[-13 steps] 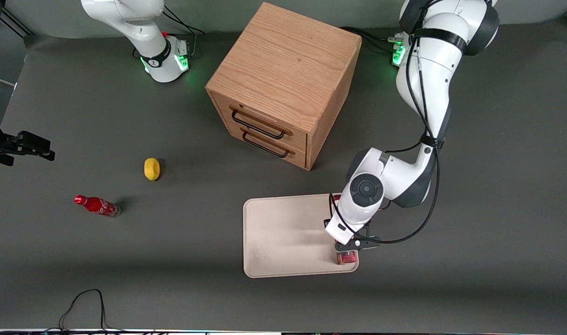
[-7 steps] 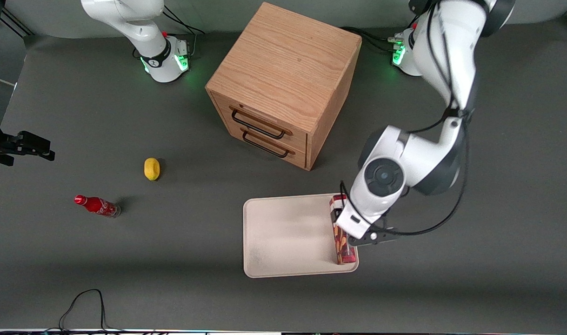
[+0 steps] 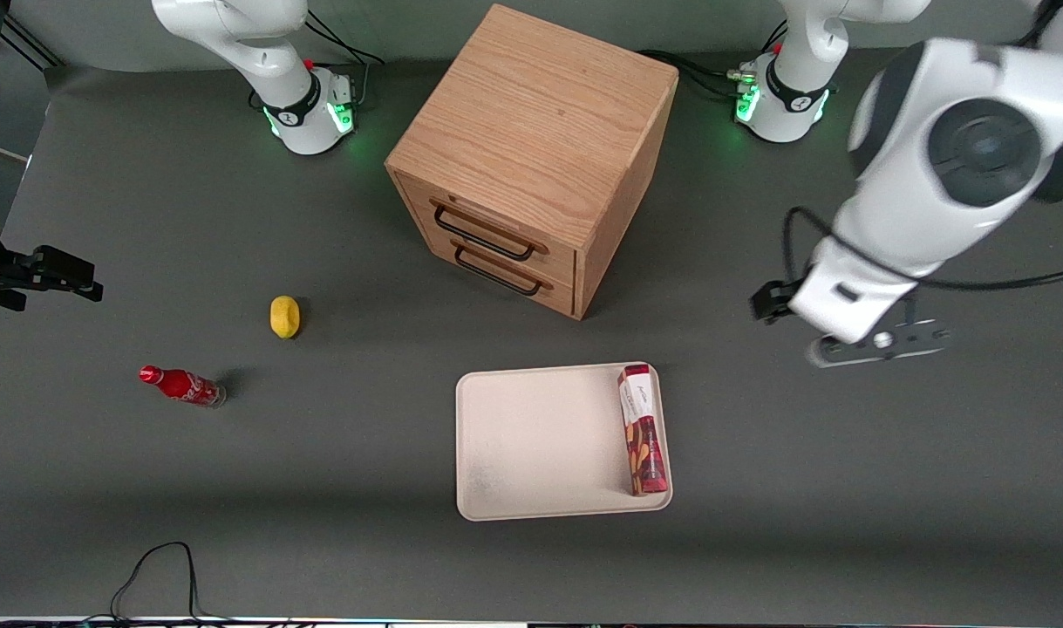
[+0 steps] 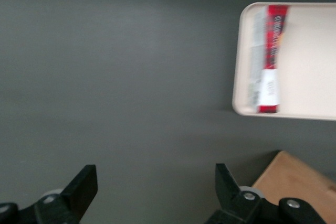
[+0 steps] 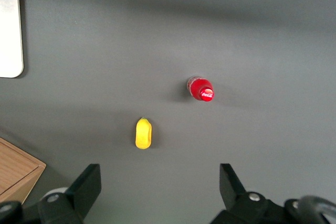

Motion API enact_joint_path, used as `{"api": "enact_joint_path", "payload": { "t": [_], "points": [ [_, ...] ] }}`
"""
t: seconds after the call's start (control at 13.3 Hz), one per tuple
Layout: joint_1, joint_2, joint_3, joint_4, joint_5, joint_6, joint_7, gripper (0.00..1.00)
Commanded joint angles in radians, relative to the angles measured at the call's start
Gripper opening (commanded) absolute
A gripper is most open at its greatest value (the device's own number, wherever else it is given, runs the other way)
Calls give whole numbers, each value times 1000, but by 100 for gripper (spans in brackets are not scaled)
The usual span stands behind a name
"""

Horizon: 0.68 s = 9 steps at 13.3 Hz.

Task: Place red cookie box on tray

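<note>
The red cookie box [image 3: 642, 430] lies flat on the cream tray [image 3: 531, 445], along the tray's edge toward the working arm's end of the table. It also shows in the left wrist view [image 4: 269, 61], lying on the tray [image 4: 310, 61]. My left gripper [image 3: 875, 344] is raised high above the bare table, well away from the tray toward the working arm's end. Its fingers [image 4: 84, 184] stand wide apart with nothing between them.
A wooden two-drawer cabinet [image 3: 535, 157] stands farther from the front camera than the tray. A yellow lemon-like object [image 3: 284, 316] and a small red soda bottle [image 3: 182, 385] lie toward the parked arm's end. A black cable [image 3: 156, 567] loops near the front edge.
My left gripper let go of the cookie box, which now lies on the tray. The arm rose and swung away toward the working arm's end of the table.
</note>
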Motion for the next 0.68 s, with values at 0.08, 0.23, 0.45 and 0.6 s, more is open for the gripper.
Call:
{"api": "enact_joint_path", "payload": {
  "t": [0.08, 0.23, 0.45, 0.6],
  "points": [
    [176, -134, -3, -150, -50, 29, 217, 100],
    [230, -137, -2, -150, -56, 29, 286, 100],
    [244, -141, 1, -147, -56, 49, 297, 100],
    [242, -142, 1, -151, -62, 83, 297, 100]
  ]
}}
